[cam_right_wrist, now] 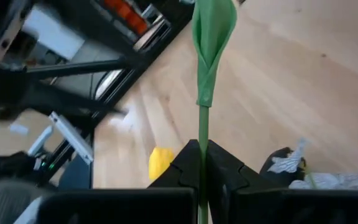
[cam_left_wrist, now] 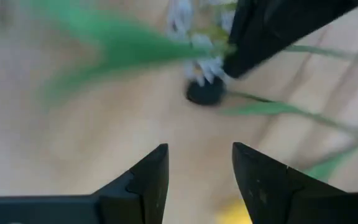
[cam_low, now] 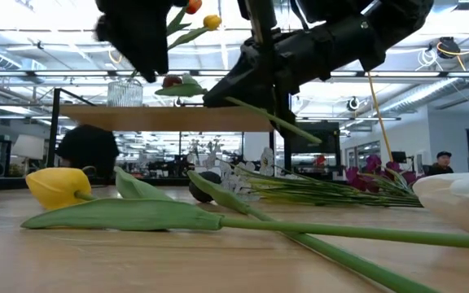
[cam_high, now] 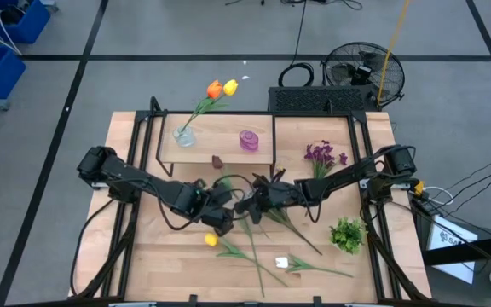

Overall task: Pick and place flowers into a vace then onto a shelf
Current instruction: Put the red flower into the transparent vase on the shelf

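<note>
Green stem (cam_right_wrist: 202, 134) in right gripper (cam_right_wrist: 202, 163), bloom cut off.

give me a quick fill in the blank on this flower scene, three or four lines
1. The right pincer is shut on a green flower ____.
2. The left pincer is open and holds ____.
3. The glass vase on the shelf holds an orange flower and a ____ one.
4. The purple flowers lie on the table, to the ____ of the shelf in the high view.

Missing words: stem; nothing; yellow; right
</note>
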Robot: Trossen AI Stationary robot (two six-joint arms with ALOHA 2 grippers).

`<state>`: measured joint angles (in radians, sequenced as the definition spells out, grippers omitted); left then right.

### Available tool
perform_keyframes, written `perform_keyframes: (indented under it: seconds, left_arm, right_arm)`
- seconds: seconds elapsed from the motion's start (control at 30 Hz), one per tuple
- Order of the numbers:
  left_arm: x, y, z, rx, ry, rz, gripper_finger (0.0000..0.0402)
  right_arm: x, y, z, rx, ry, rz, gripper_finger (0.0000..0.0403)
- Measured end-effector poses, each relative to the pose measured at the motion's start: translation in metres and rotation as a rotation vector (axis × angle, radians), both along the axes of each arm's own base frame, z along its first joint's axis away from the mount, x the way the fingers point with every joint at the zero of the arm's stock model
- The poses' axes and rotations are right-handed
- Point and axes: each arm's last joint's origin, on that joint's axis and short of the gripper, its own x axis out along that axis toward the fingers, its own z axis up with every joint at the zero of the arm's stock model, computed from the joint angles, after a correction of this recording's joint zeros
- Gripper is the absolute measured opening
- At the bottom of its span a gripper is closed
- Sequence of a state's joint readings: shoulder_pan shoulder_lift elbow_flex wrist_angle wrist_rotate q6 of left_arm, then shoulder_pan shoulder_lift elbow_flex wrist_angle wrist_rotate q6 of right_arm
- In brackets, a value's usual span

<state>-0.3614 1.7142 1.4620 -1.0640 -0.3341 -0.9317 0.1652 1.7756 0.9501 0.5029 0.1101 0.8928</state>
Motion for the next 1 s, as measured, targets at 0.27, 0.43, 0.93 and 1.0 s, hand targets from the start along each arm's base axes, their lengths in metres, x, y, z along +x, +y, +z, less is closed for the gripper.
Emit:
perform_keyframes:
  seconds: [0.27,0.43,0.93,1.0]
  left_arm:
    - [-0.010,-0.031,0.000,-0.253,-0.044,0.281,0.0146]
    - [-0.025,-0.058,0.025,-0.356,-0.264,0.339,0.0121]
    - [-0.074,-0.073,0.096,-0.030,-0.862,0.254,0.0108]
    - [-0.063,-0.069,0.096,0.000,-0.867,0.249,0.0108]
  right_arm:
    - [0.003,0.011,0.016,-0.031,-0.180,-0.015,0.0000]
    - [0.002,0.028,0.034,-0.037,-0.365,0.135,0.0000]
    - [-0.004,0.020,0.077,-0.074,-0.823,0.211,0.0000]
    - [-0.003,0.019,0.074,-0.071,-0.793,0.209,0.0000]
